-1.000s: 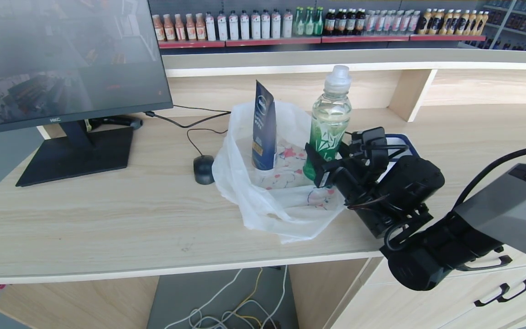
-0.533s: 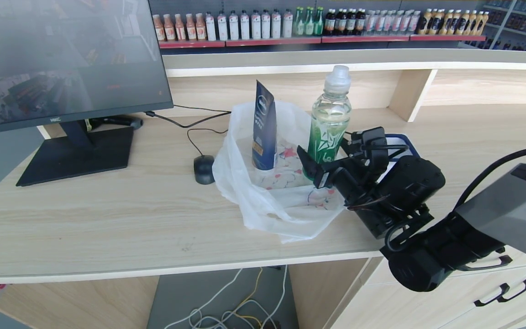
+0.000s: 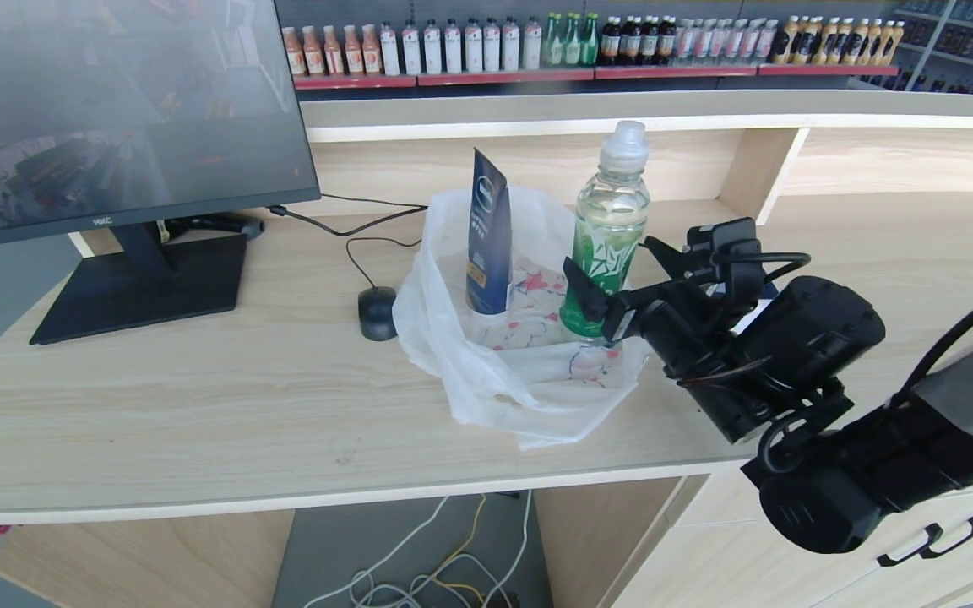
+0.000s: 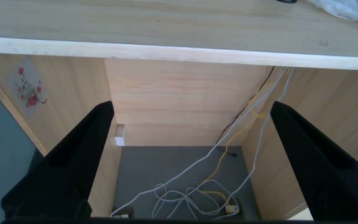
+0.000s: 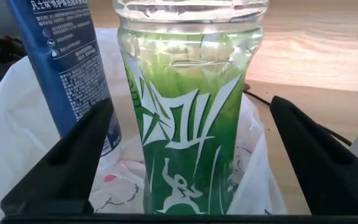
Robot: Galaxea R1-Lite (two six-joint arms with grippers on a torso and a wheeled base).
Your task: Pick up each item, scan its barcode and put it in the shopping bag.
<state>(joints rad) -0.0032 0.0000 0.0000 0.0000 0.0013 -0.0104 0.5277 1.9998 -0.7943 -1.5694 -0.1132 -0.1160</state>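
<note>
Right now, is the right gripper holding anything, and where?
Nothing. The right gripper is open, jaws either side of the green-labelled clear plastic bottle, not touching it.

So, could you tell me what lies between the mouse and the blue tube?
In the head view, just the white wall of the shopping bag; the blue tube stands inside.

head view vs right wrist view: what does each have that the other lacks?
Head view, not the wrist: monitor, mouse, shelf of drinks behind, the green bottle up to its cap, and the right end effector from outside, open at label height.
Right wrist view, not the head: clear gaps between both fingers and the bottle; neither touches it.
Both: the bottle upright in the open shopping bag, beside the blue tube.
</note>
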